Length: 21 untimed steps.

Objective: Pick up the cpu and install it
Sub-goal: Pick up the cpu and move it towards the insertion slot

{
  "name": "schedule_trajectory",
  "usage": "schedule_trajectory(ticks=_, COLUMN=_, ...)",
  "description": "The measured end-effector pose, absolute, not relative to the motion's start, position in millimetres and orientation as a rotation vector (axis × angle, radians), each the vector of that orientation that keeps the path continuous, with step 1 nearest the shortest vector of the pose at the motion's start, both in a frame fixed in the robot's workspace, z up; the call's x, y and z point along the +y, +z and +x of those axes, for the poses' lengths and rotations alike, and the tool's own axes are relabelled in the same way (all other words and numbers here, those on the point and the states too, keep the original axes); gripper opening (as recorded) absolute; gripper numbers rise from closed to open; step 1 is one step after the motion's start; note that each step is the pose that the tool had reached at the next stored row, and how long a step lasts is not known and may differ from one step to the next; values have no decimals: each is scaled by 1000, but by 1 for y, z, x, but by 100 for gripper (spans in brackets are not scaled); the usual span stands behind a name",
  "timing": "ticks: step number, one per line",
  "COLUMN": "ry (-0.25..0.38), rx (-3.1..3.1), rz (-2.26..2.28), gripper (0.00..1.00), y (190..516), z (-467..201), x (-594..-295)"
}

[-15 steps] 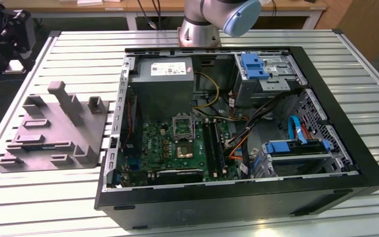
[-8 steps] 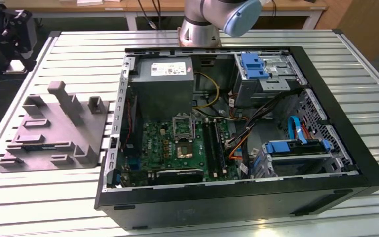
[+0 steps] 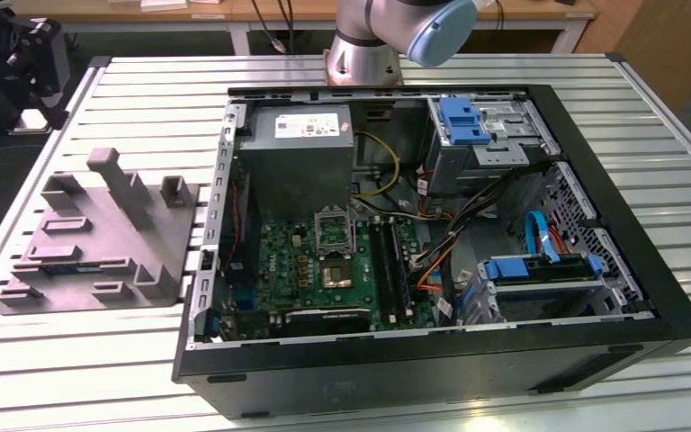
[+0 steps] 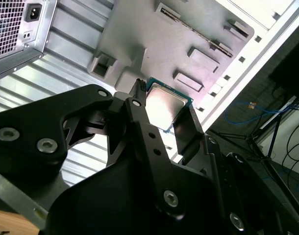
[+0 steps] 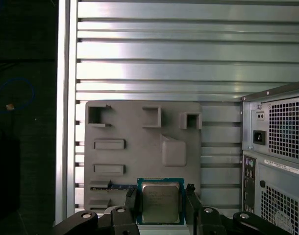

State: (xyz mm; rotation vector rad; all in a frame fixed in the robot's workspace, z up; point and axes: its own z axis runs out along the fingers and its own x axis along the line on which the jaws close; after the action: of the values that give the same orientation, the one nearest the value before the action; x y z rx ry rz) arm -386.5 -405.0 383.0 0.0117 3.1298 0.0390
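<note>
- Gripper point(image 5: 161, 196) clamped on the cpu point(image 5: 161, 204): one black finger point(image 5: 131, 205) pressed to each side edge, same in both wrist views.
- Cpu sits flat btwn the tips, silvery lid toward the first wrist cam, green rim showing round it.
- Grey tray point(image 5: 139, 161) lies below the chip. In the second wrist view the cpu looks clear of it, held in the air.
- RAM stick point(image 5: 110, 186) lies in a tray slot, just beside the chip in the first wrist view.
- Exterior view: tray on the slatted table point(image 3: 82, 378) at the exterior view's left, open case point(image 3: 442, 369) to its right.
- Inside the case: green board point(image 3: 298, 270) w/ socket point(image 3: 335, 268) mid-board, PSU point(image 3: 298, 144) at the far side.
- Arm base point(image 3: 363, 54) stands on the table's far edge, behind the case.
</note>
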Motion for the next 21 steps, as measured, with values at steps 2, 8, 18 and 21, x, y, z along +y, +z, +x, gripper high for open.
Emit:
schedule_trajectory(ticks=2, ry=39, rx=3130, rz=12, gripper=47, y=383, z=-386, x=-405)
schedule_trajectory(ticks=8, ry=39, rx=3130, rz=12, gripper=47, y=383, z=-384, x=-405)
schedule_trajectory(ticks=18, ry=39, rx=3130, rz=12, gripper=47, y=383, z=-381, x=-405)
schedule_trajectory(ticks=21, ry=39, rx=3130, rz=12, gripper=47, y=383, z=-380, x=-405)
